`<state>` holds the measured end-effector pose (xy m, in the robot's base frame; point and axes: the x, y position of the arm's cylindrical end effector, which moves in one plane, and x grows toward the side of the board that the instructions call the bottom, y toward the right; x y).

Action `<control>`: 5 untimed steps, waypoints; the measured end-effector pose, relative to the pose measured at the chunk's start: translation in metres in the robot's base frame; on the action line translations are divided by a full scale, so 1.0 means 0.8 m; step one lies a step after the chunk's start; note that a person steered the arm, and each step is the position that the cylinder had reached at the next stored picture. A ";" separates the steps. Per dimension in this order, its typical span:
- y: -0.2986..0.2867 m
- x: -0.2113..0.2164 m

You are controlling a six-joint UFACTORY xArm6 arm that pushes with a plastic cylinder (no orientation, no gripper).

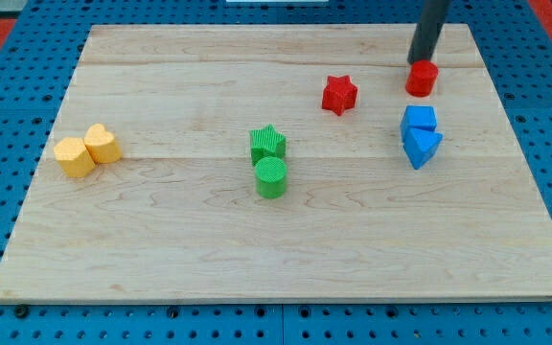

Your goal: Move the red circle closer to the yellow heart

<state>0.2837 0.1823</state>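
**Tip at the red circle, top right of the board**

Tip (419, 61) down at the view's upper right, touching or just above the top-left edge of the red circle (422, 79); exact contact hard to tell. No claw on this arm, only a straight dark rod, so nothing to spread or pinch.

Red circle near the board's top edge, toward the view's right. Red star (338, 94) just to its left, apart from it. Below the red circle, two blue blocks touching: a blue cube-like one (419, 120) above a blue wedge-like one (422, 146).

Yellow heart (103, 143) far across on the view's left side, pressed against a second yellow block (74, 157) just to its lower left; shape of that second one unclear. Well apart from the red circle, with most of the wooden board (286, 259) between.

Near the middle, green star (267, 144) touching green circle (270, 177) just below it.
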 end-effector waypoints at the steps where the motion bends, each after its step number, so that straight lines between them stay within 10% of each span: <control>1: 0.020 -0.034; 3: 0.100 0.017; 5: -0.034 0.052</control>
